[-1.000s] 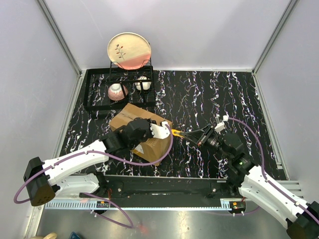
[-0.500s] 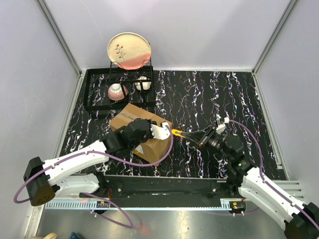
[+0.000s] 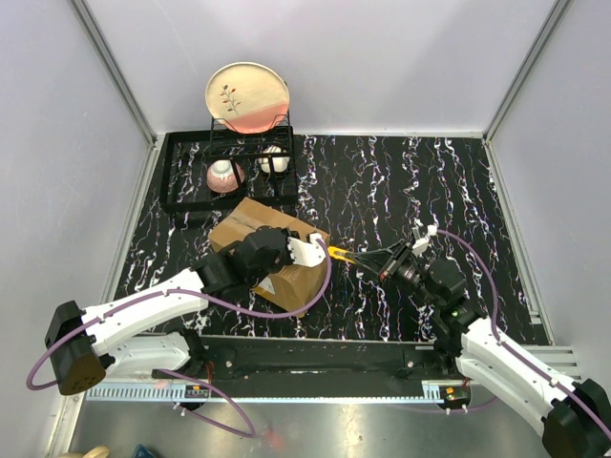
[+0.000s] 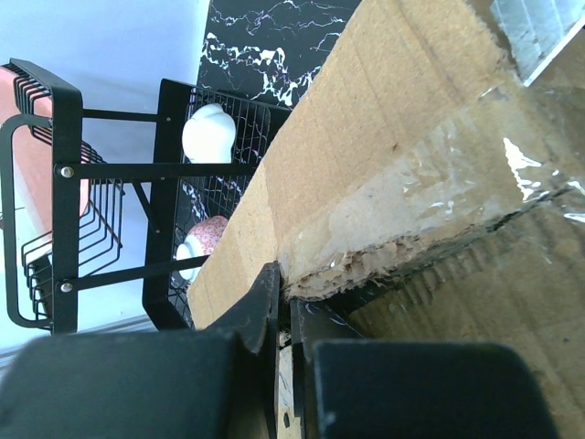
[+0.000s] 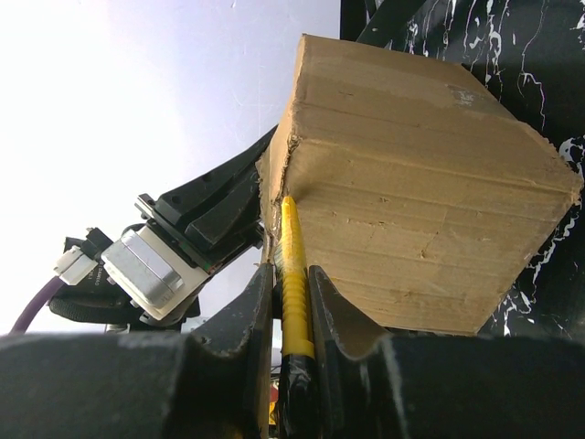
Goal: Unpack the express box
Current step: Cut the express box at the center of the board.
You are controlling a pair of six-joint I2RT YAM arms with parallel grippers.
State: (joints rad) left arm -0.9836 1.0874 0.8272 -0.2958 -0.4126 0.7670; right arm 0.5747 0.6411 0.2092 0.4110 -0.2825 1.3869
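On the table point(image 3: 401, 181), the express box point(image 3: 272, 258) (taped); left jaws pressed together, right jaws pinching a cutter point(image 5: 291, 265).

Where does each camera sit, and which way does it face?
Top external: above and behind, looking down on the black marbled table; both arms show.
Left wrist: along the shut left gripper at the brown cardboard express box's taped seam.
Right wrist: along the right gripper, which clamps a yellow cutter, at the box's corner.
Shared: the box, in all three.
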